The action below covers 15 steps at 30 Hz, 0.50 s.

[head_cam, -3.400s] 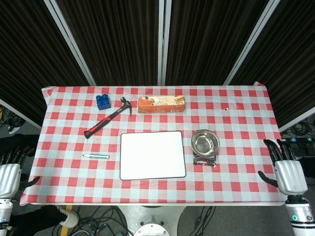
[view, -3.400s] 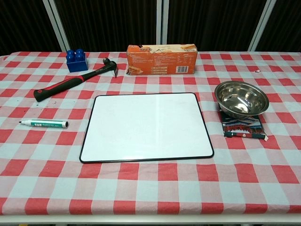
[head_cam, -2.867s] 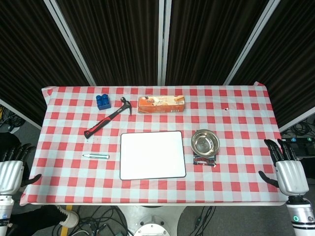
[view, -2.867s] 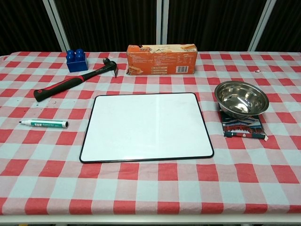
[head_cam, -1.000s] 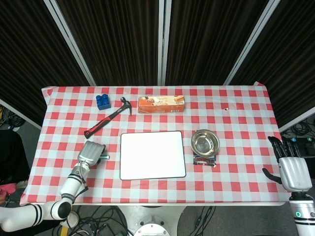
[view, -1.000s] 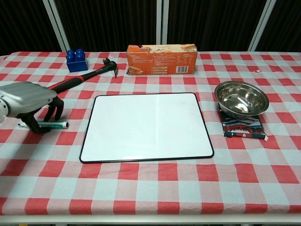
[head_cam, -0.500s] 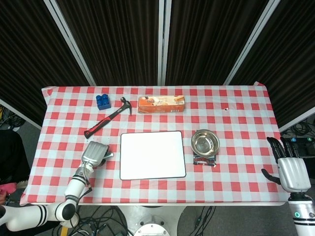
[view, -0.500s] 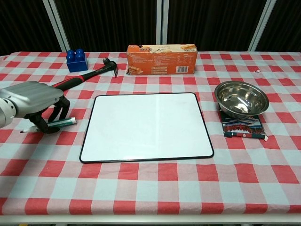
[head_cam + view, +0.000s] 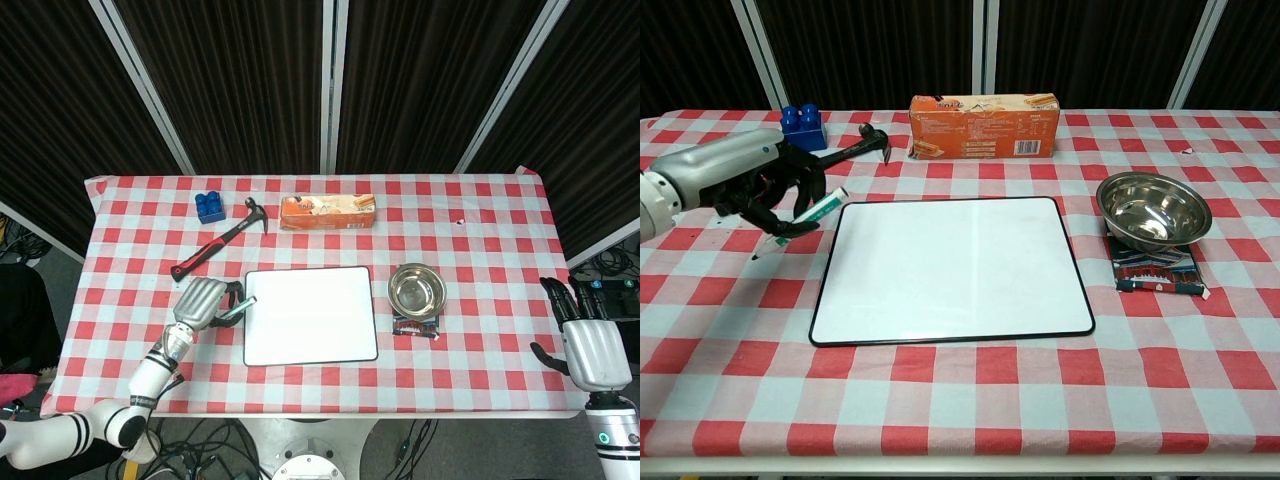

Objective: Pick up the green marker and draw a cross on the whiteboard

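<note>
red-checked tablecloth (image 9: 480, 250), dark ribbed wall panels (image 9: 230, 80), pale metal struts (image 9: 140, 80), cables on floor (image 9: 420, 450)

The whiteboard (image 9: 950, 268) lies bare, open from above and from the near desk (image 9: 960, 400) edge. The hammer (image 9: 845, 152) and blue block (image 9: 802, 127) crowd its far-left corner, the orange box (image 9: 983, 126) stands beyond its far edge, and the steel bowl (image 9: 1153, 210) sits near its right side.

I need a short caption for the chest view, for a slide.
Left robot hand holds the green marker beside the blank whiteboard.
</note>
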Tool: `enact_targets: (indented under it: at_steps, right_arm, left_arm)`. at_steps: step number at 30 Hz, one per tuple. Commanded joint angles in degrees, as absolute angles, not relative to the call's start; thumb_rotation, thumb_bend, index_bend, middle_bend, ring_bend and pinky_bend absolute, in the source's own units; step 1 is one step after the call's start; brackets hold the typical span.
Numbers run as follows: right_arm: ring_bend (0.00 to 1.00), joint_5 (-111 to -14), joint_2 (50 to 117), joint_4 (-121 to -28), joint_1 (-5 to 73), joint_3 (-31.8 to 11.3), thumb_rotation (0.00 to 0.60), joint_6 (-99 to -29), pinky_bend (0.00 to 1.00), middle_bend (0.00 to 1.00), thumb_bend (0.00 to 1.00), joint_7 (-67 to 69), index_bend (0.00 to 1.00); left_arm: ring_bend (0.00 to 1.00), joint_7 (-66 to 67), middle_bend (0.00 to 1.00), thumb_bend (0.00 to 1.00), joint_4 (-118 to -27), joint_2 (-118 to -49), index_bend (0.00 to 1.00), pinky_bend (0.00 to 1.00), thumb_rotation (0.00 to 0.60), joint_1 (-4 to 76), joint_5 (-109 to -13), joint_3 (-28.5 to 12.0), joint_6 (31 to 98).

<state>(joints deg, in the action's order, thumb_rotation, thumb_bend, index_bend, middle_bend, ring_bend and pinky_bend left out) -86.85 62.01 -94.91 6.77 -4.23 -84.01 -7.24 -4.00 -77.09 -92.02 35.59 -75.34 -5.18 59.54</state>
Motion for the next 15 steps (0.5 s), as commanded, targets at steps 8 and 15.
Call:
enact_targets:
  at_steps: [8, 15]
  right_arm:
    - [0.00, -86.97, 61.99, -95.36, 6.60, -4.05, 0.600, -84.19, 0.09, 0.10, 0.09, -7.38, 0.00]
    - [0.00, -86.80, 61.68, -95.61, 6.34, -4.07, 0.600, -84.48, 0.09, 0.10, 0.09, -7.42, 0.00]
  left_arm:
    - [0.72, -40.95, 0.62, 0.37, -54.22, -99.67, 0.58, 0.97, 0.600, 40.69, -92.29, -2.29, 60.97]
    - [0.72, -43.59, 0.62, 0.37, -47.86, -104.56, 0.58, 0.97, 0.600, 42.50, -92.99, -2.27, 61.86]
